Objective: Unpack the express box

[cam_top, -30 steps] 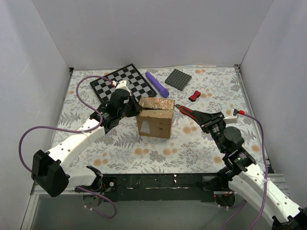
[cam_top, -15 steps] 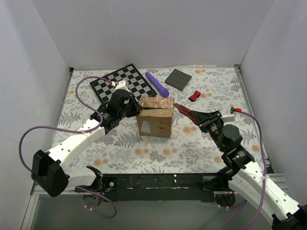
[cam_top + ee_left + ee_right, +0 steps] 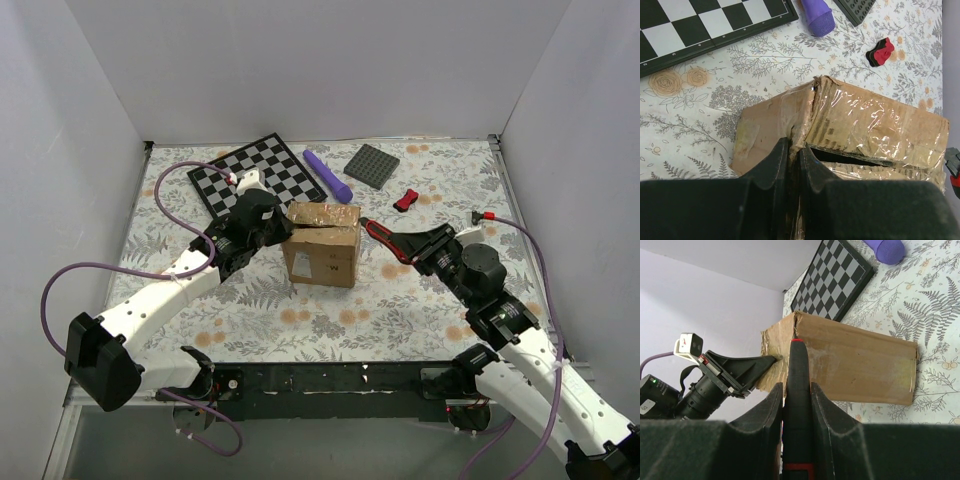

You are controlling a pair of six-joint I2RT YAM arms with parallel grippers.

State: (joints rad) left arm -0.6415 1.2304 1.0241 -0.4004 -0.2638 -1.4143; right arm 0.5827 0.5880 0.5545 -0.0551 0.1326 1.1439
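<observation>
Top external view: the box stands near the middle of the table, its taped top flaps crumpled and partly lifted. Our left hand presses against the box's left top edge. Our right hand comes in from the right, gripping a red and black cutter whose tip is just beside the box's right top edge. Along the far edge lie a chessboard, a purple tube and a grey plate.

Left wrist view: the left hand is pinched closed on a torn flap edge of the box. A dark gap shows between the flaps, with glossy tape across them.

Right wrist view: the right hand clamps the cutter, which points at the box at its top corner.

We judge the step to be slitting the tape. Next, the tip should enter the seam and run along it while the left hand steadies the box.
</observation>
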